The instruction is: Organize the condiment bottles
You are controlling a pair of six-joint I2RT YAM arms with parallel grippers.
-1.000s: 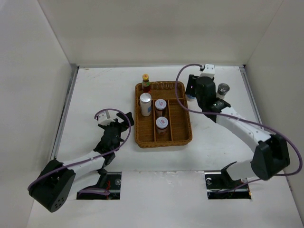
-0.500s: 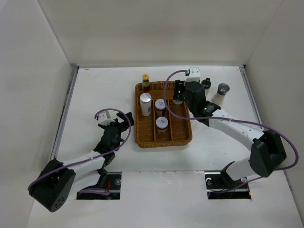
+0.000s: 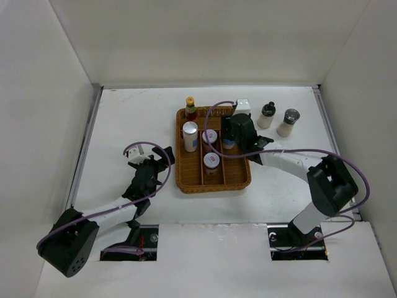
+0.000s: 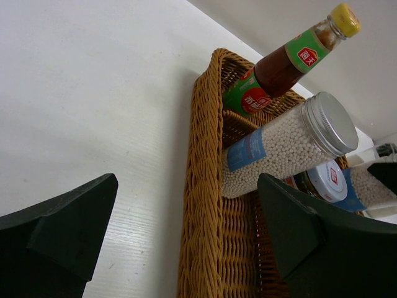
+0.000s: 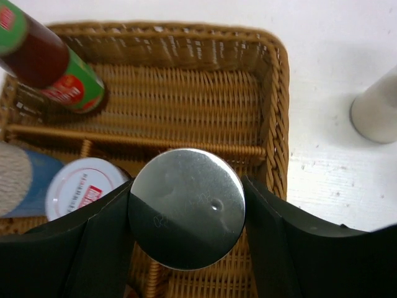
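Observation:
My right gripper [image 3: 231, 138] is shut on a white silver-lidded cylinder [image 5: 187, 206] and holds it over the right compartment of the wicker tray [image 3: 243, 180]. In the tray stand the red sauce bottle with yellow cap [image 3: 190, 108], another white silver-lidded cylinder [image 3: 190, 136] and two short red-labelled jars [image 3: 209, 136] [image 3: 211, 161]. The white black-capped bottle [image 3: 267, 115] and the beige shaker [image 3: 288, 122] stand on the table right of the tray. My left gripper [image 3: 151, 162] is open and empty, left of the tray.
The tray's left wall [image 4: 201, 186] lies between my left fingers in the left wrist view. White walls enclose the table on three sides. Two dark cut-outs sit at the near edge by the arm bases.
My right gripper has carried the silver-lidded cylinder leftwards from the table beside the tray to over the tray's right compartment. The left arm has not moved.

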